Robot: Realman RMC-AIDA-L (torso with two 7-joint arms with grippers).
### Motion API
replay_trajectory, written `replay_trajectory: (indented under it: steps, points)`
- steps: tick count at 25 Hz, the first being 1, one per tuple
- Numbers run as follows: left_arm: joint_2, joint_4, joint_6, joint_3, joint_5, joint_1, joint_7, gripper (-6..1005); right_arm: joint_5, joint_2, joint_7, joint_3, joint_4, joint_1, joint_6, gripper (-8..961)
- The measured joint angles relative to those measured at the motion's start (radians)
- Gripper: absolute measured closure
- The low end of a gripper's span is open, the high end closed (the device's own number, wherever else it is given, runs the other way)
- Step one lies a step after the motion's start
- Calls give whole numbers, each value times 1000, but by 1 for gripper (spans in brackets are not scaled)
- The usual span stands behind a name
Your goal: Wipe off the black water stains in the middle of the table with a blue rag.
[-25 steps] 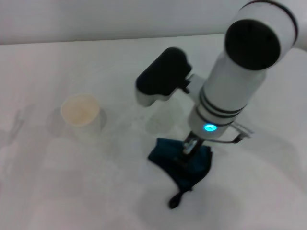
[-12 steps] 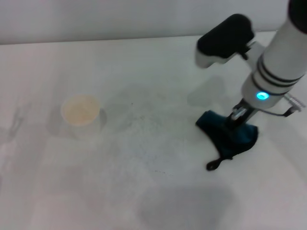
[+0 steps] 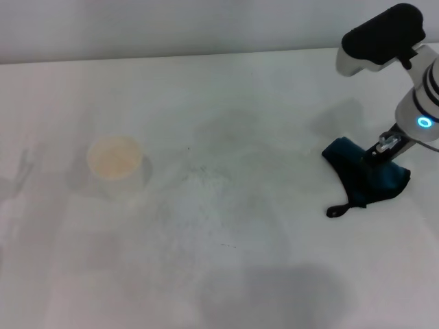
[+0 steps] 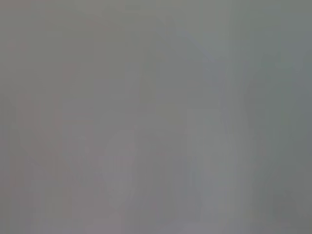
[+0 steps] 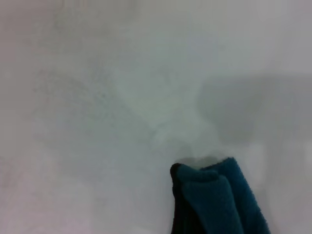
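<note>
The blue rag (image 3: 367, 179) lies bunched on the white table (image 3: 206, 89) at the far right, its black loop (image 3: 335, 211) trailing toward me. My right gripper (image 3: 384, 149) is shut on the rag's top and presses it to the table. The rag's edge also shows in the right wrist view (image 5: 214, 200). No black blotch shows in the middle of the table, only faint grey smears (image 3: 206, 178) and a tiny dark speck (image 3: 188, 148). My left gripper is out of view; the left wrist view is a blank grey field.
A pale paper cup (image 3: 114, 157) stands upright on the left part of the table. The table's far edge (image 3: 171, 57) runs along the back. A soft shadow lies on the near middle.
My right arm has swept from the middle of the table to the far right, dragging the blue rag with it. The cup has not moved.
</note>
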Motion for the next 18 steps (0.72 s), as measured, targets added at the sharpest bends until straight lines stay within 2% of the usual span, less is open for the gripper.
replay_trajectory:
  steps: [8, 18]
  points:
    - [0, 0, -11, 0, 0, -8, 0, 113, -57, 3, -28, 33, -22, -29, -50, 887]
    - [0, 4, -14, 0, -1, -9, 0, 112, 76, 2, -127, 62, -35, -50, -59, 799]
